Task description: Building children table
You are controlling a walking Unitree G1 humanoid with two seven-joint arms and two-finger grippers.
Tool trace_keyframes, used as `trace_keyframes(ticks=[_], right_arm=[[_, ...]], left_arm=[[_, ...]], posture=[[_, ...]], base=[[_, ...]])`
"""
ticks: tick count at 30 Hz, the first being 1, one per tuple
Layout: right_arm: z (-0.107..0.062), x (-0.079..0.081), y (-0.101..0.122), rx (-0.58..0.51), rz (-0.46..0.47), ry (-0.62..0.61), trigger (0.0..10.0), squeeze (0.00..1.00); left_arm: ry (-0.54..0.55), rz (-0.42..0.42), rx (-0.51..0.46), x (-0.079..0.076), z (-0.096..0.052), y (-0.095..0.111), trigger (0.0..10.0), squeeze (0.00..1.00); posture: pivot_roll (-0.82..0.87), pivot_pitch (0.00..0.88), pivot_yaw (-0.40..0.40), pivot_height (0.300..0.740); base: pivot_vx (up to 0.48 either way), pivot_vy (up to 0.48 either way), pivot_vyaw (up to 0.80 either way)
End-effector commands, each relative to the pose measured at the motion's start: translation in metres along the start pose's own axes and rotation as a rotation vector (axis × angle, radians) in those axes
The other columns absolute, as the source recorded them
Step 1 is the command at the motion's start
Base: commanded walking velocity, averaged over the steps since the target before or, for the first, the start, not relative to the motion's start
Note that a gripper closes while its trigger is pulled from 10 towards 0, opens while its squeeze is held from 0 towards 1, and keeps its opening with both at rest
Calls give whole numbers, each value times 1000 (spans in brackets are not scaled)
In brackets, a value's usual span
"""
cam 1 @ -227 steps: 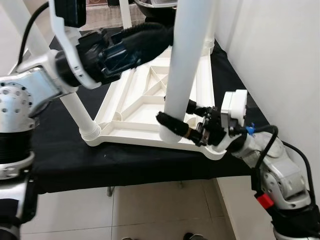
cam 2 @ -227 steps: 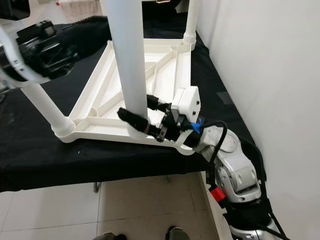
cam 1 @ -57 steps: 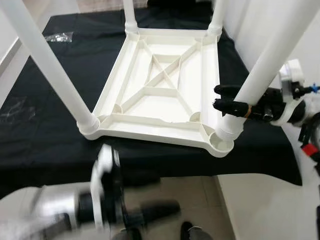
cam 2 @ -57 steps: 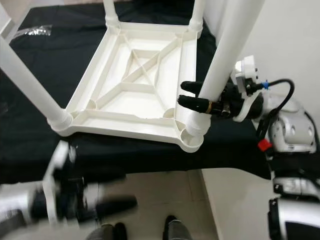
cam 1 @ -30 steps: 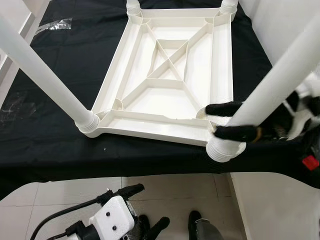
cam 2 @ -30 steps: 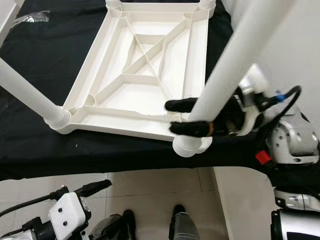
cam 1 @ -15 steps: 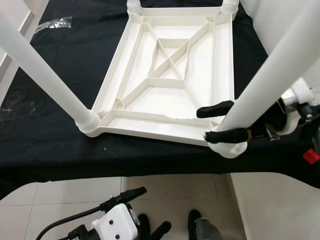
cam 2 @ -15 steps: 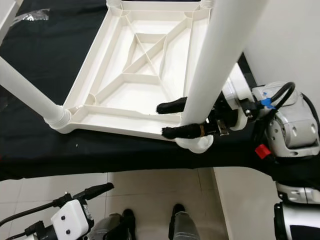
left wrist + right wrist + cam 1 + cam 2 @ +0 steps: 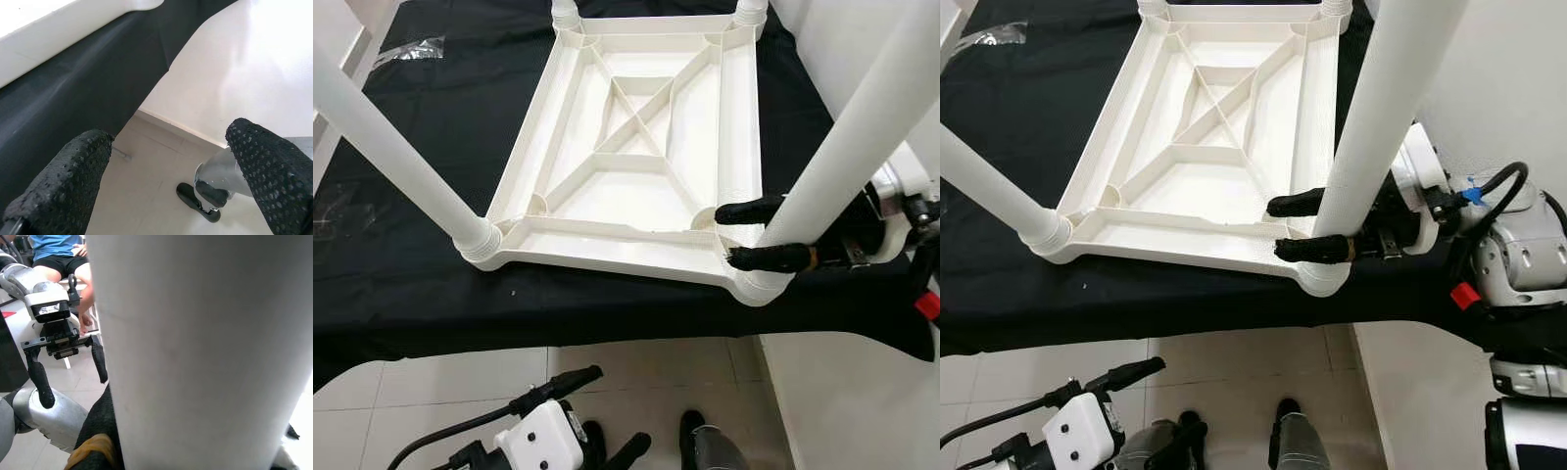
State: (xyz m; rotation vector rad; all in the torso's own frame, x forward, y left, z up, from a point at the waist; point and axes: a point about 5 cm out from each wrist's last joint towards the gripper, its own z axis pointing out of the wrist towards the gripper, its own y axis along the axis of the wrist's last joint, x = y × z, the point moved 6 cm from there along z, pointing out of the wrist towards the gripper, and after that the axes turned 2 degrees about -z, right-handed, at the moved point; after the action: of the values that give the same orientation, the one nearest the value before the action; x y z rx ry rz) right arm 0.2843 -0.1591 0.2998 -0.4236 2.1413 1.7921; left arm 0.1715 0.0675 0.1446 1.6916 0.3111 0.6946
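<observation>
Left eye view: a black-draped table (image 9: 401, 284) carries the upturned white children table (image 9: 636, 176), underside ribs showing. Its four legs rise out of frame, tops cut off; the far two show as stubs at 12 o'clock. The near-left leg (image 9: 382, 147) stands at 9 o'clock. The near-right leg (image 9: 852, 157), at 3 o'clock, hides a small part of the right gripper (image 9: 754, 235), whose two black fingers sit on either side of the leg just above its socket, closed against it. Right wrist view: this leg blocks nearly everything; a seated person (image 9: 58, 254) is partly visible, head cut off. The left gripper (image 9: 597, 411) hangs at 6 o'clock over the tiled floor (image 9: 411, 392), fingers (image 9: 63, 191) spread apart.
</observation>
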Motion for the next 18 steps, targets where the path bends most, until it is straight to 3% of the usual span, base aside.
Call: trace_keyframes(ticks=[1, 18], right_arm=[[-2, 4, -7, 21, 13, 17, 10000, 0], [8, -5, -16, -13, 24, -14, 10000, 0]], left_arm=[[-15, -28, 26, -6, -2, -8, 10000, 0], [-12, -24, 11, -6, 1, -5, 10000, 0]], posture=[[80, 393, 84, 740], [85, 406, 76, 740]], base=[[0, 0, 0], [0, 0, 0]])
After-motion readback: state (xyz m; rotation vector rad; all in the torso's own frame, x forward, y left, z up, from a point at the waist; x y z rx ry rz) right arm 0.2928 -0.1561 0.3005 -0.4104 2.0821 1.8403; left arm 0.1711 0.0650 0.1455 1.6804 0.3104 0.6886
